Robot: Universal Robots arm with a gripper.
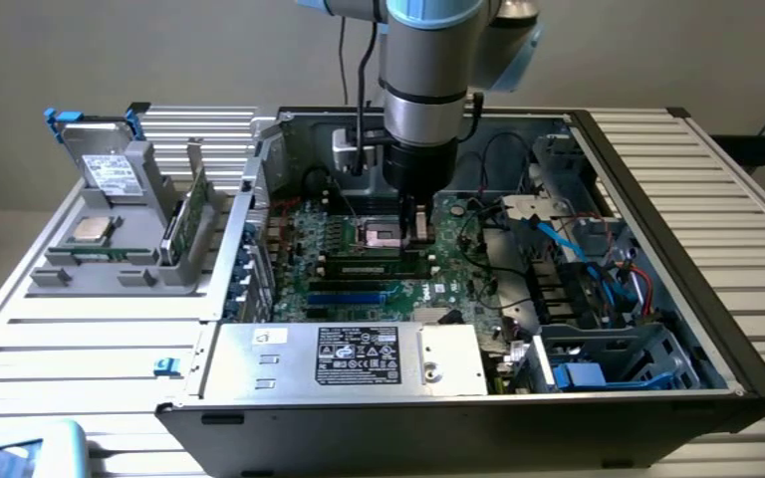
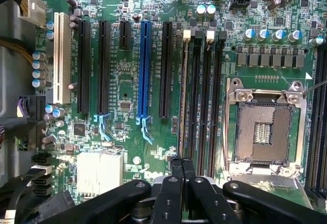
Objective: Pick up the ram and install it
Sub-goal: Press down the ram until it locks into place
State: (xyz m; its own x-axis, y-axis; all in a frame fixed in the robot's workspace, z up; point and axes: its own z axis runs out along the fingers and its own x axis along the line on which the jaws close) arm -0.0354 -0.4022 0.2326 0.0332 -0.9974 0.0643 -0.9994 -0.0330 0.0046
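One ram (image 2: 183, 96) is seen edge-on, standing in the outermost of four parallel memory slots, directly ahead of the claw (image 2: 182, 166). The claw is fully closed, its two fingertips pressed together, and nothing is gripped between them. The tips are placed over the near end of the ram; contact cannot be confirmed. An empty processor socket (image 2: 263, 132) is located to one side of the claw, and a blue expansion slot (image 2: 144, 65) to the other, both on the motherboard (image 2: 127, 132). All is enclosed by the open computer case (image 1: 701, 299).

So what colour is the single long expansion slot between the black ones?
Blue slot, best in the wrist view.
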